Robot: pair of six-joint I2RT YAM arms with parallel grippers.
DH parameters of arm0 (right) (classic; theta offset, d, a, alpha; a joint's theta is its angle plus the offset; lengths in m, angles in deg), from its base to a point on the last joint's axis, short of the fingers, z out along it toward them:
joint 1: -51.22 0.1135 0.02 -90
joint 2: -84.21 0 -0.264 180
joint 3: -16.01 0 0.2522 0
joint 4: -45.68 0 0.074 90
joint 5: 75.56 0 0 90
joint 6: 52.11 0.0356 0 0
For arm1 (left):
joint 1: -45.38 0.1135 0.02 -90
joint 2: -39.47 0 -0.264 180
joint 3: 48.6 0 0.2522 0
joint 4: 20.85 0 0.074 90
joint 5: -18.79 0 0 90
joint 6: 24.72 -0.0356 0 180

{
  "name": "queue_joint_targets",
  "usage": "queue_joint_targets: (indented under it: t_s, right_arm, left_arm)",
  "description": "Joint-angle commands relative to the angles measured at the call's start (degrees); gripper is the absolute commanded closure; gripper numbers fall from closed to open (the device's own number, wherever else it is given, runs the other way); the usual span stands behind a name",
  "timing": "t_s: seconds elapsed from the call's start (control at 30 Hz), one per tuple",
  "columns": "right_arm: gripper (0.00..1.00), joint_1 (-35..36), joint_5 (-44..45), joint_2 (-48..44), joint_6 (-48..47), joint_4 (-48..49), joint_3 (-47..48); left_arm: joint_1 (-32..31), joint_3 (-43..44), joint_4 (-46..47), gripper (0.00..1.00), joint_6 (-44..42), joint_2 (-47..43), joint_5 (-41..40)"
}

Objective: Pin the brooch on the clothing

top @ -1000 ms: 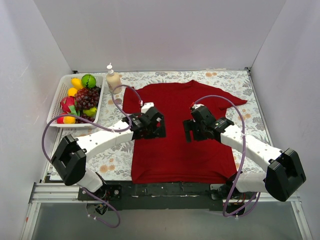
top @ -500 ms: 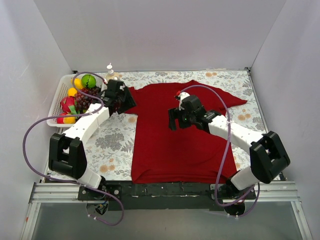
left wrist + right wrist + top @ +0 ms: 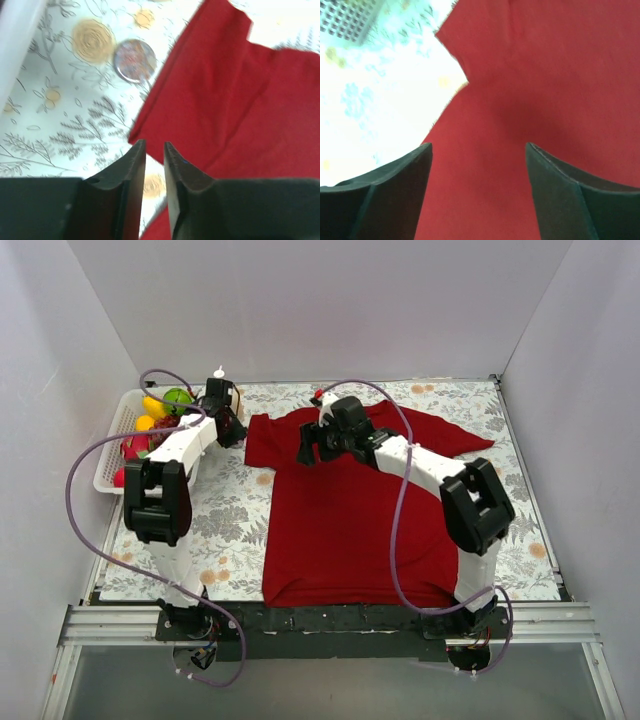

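Observation:
The clothing, a dark red T-shirt (image 3: 350, 510), lies flat on the flowered cloth. The brooch (image 3: 134, 61), a small round silvery disc, rests on the cloth just off the hem of the shirt's left sleeve (image 3: 240, 100); I cannot find it in the top view. My left gripper (image 3: 233, 432) hovers at that sleeve's edge, short of the brooch (image 3: 155, 145). Its jaws are nearly shut, with a thin slit between them and nothing in it. My right gripper (image 3: 305, 450) hangs open over the shirt's left chest (image 3: 479, 146), with only red fabric (image 3: 545, 75) below.
A white basket (image 3: 112, 440) of toy fruit stands at the back left, close to my left arm. A pump bottle (image 3: 219, 375) peeks out behind that arm. The basket's mesh (image 3: 347, 20) shows in a corner of the right wrist view. White walls close in three sides.
Both arms have swung from mid-shirt toward the back left. The left gripper went from wide open to nearly shut at the left sleeve. The right gripper narrowed slightly.

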Motion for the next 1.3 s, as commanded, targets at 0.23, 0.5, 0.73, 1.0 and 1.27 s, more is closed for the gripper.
queue_joint_targets:
  t_s: [0.23,0.5,0.73,1.0,1.27]
  right_arm:
    - [0.40,-0.27,-12.41,19.51,4.66,6.79,23.43]
    - [0.45,-1.41,-16.11,26.99,8.18,6.80,31.00]
    - [0.45,-3.08,-16.55,24.44,7.92,8.30,25.90]
    - [0.45,-3.78,-16.90,21.54,7.66,8.21,22.04]
    - [0.44,-4.05,-16.72,18.20,7.22,8.91,18.34]
  left_arm:
    - [0.12,18.07,-7.32,0.89,-4.79,14.84,-13.87]
    - [0.12,26.59,-8.64,0.85,-7.87,22.50,-15.37]
    - [0.12,27.13,-8.29,0.75,-7.96,25.14,-13.17]
    - [0.12,24.76,-9.08,0.71,-8.14,24.97,-11.94]
    - [0.12,16.33,-0.31,0.73,-7.34,16.54,-11.94]
